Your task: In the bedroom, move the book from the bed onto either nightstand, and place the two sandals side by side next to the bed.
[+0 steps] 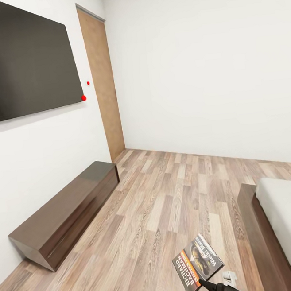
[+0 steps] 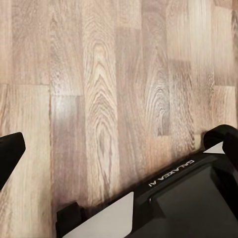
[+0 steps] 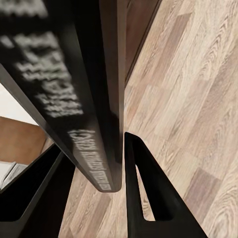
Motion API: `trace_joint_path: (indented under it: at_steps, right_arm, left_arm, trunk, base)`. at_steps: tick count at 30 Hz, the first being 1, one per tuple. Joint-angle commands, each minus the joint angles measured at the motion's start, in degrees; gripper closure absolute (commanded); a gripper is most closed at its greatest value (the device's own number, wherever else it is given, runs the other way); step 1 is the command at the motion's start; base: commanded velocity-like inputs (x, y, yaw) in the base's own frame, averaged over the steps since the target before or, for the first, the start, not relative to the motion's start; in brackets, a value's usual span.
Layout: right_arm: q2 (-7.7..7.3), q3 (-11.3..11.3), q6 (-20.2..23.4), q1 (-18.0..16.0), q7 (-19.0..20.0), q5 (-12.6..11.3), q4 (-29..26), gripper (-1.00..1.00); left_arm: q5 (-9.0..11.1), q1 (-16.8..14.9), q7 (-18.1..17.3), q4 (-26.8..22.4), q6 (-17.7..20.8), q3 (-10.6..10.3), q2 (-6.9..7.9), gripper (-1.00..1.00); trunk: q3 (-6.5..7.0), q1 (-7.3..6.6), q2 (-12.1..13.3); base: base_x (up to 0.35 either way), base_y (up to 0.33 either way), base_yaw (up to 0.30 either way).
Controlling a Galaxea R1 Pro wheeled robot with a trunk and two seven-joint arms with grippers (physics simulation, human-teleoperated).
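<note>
The book (image 1: pixel 197 263), a dark paperback with white "RICHARD BACHMAN" lettering and an orange band, hangs low over the wood floor just left of the bed (image 1: pixel 290 220). My right gripper (image 1: pixel 207 285) is shut on its lower corner. In the right wrist view the book's edge (image 3: pixel 94 124) sits clamped between the two black fingers (image 3: pixel 148 198). In the left wrist view my left gripper (image 2: pixel 119 148) points down at the floor, its fingertips (image 2: pixel 10 153) spread wide with nothing between them. The sandals and the nightstand are out of view.
A long low dark-brown cabinet (image 1: pixel 67 211) stands along the left wall under a large black screen (image 1: pixel 21 59). A brown door (image 1: pixel 103 83) is in the far corner. Plank floor (image 1: pixel 168 196) lies between cabinet and bed. My own base (image 2: pixel 188 198) shows below the left gripper.
</note>
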Motion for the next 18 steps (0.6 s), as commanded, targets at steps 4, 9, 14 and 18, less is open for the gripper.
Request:
trace_joint_path:
  at_steps: [4, 9, 14, 18]
  right_arm:
    - [0.00, -0.5, -0.5, 0.0, 0.1, 0.5, 0.0, 1.00]
    - [0.00, -0.5, -0.5, 0.0, 0.1, 0.5, 0.1, 1.00]
    - [0.00, -0.5, -0.5, 0.0, 0.1, 0.5, 0.1, 1.00]
    - [0.00, -0.5, -0.5, 0.0, 0.2, 0.5, 0.1, 1.00]
  left_arm:
    - [-0.6, 0.0, 0.1, 0.0, -0.6, -0.2, -0.02, -1.00]
    - [-0.6, 0.0, 0.1, 0.0, -0.6, -0.2, -0.03, -1.00]
    - [-0.6, 0.0, 0.1, 0.0, -0.6, -0.2, -0.05, -1.00]
    - [-0.6, 0.0, 0.1, 0.1, -0.6, -0.3, -0.07, -1.00]
  trunk:
    - [-0.06, 0.01, 0.0]
    - [-0.06, 0.01, 0.0]
    - [-0.06, 0.01, 0.0]
    - [-0.06, 0.01, 0.0]
  base:
    - [0.214, 0.000, 0.000]
    - [0.306, 0.000, 0.000]
    - [0.321, 0.000, 0.000]
    - [0.320, -0.014, 0.000]
